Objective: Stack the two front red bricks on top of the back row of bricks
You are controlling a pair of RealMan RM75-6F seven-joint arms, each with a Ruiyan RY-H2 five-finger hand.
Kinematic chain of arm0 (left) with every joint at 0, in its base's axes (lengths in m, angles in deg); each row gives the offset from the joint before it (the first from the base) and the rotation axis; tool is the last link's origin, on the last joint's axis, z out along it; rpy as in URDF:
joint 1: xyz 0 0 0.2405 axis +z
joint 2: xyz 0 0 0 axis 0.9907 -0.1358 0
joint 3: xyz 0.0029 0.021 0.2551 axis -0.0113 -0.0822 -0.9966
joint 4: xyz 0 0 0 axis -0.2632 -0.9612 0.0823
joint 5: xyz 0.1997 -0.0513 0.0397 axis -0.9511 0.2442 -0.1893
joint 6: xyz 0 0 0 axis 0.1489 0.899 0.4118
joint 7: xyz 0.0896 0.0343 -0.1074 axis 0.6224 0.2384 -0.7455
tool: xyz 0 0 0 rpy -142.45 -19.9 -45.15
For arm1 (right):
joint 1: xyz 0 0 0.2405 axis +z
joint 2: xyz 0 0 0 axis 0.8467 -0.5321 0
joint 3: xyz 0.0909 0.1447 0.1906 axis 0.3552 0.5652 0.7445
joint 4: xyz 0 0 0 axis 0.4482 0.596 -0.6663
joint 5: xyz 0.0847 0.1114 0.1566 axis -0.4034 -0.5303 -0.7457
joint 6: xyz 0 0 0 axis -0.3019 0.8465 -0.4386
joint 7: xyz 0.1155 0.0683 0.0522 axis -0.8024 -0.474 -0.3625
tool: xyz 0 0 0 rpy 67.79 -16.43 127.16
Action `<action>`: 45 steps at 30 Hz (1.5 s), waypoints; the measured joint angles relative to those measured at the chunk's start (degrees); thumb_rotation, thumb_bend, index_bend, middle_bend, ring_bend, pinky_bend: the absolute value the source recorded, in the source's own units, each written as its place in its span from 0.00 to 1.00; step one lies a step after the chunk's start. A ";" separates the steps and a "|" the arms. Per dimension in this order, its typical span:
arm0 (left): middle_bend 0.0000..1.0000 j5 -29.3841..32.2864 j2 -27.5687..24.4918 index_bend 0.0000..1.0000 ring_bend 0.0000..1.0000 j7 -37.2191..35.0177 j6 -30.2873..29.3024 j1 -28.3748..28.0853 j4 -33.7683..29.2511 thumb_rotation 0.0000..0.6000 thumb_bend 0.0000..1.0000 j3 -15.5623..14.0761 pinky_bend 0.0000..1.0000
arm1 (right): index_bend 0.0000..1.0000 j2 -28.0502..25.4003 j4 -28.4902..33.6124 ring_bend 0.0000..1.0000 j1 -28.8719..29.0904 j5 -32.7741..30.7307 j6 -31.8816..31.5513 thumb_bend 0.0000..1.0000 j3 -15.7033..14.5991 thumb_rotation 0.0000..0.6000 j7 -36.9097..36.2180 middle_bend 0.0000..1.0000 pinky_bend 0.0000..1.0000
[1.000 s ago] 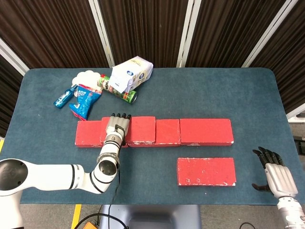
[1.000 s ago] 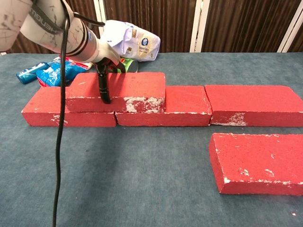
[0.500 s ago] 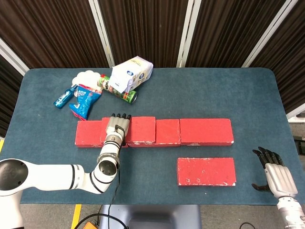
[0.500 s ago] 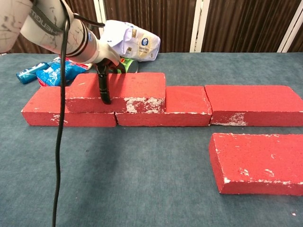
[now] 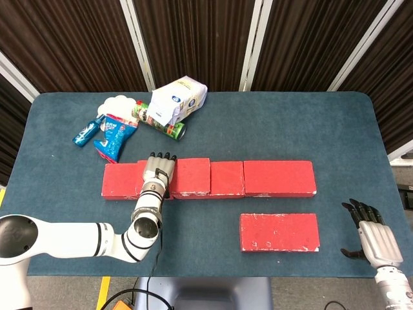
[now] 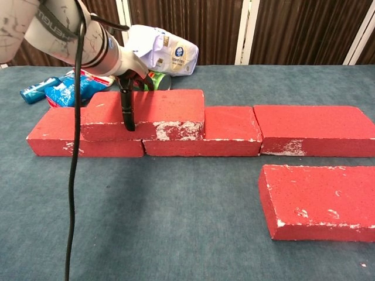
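One brick stacked, one brick loose in front

We see our left hand [image 6: 130, 82] over the stacked brick [image 6: 149, 112], a dark finger [image 6: 126, 114] running down that brick's front face and the arm's black cable hanging past its left end. The stacked brick lies across the left back-row brick [image 6: 64, 137] and the middle back-row brick [image 6: 225, 133]; the right back-row brick [image 6: 313, 130] sits touching the middle one, its top bare. The front brick [image 6: 319, 200] lies apart from the row, on the blue table cover [image 6: 164, 216]. Behind the row we see a white bag [image 6: 163, 52], a green can [image 6: 157, 79] and blue packets [image 6: 61, 91].
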 measured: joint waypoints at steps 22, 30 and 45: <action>0.00 -3.17 -2.43 0.00 0.00 -0.82 -3.32 0.08 -6.24 1.00 0.00 -0.19 0.06 | 0.23 -0.11 0.13 0.07 0.45 -0.38 0.85 0.00 -0.03 1.00 -0.10 0.14 0.00; 0.00 -6.38 -8.74 0.00 0.00 -3.85 -5.14 1.94 -16.38 1.00 0.18 1.22 0.05 | 0.23 -0.25 0.08 0.07 0.05 0.25 0.15 0.00 -0.16 1.00 -0.70 0.14 0.00; 0.00 -61.09 -25.55 0.00 0.00 -31.45 -8.13 25.38 -25.50 1.00 0.22 -7.83 0.04 | 0.23 -0.61 0.38 0.07 -0.75 1.88 -1.16 0.00 -0.52 1.00 -1.38 0.13 0.00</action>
